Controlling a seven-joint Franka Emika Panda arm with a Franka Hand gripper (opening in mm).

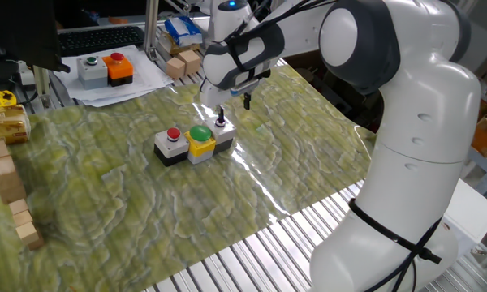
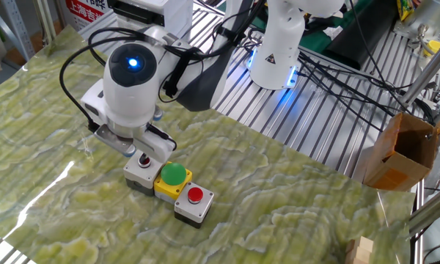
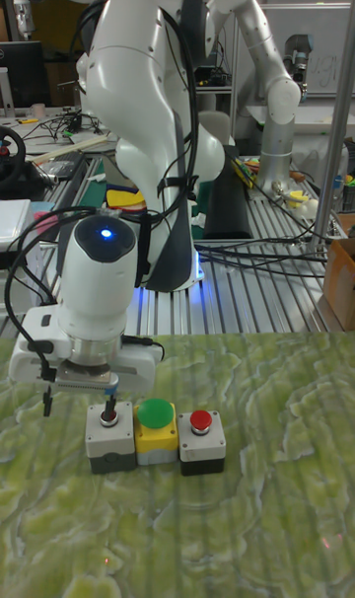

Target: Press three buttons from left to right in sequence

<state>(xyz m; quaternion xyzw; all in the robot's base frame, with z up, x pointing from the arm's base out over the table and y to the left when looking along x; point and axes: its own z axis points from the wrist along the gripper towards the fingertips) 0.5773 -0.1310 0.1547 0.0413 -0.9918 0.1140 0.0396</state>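
The three buttons sit joined in a row on the green mat. They are a grey box with a red button, a yellow box with a big green button and an end box with a small red button. My gripper is open with its fingers far apart. One fingertip rests on the small red button and hides it. In the tall fixed view that fingertip stands on the leftmost box, and the red button at the other end is uncovered. From the other side, the gripper hangs over the same end box.
A separate grey box with a green button and an orange box with a red button stand at the back left. Wooden blocks line the left edge. A cardboard box sits beyond the table. The robot's white body fills the right side.
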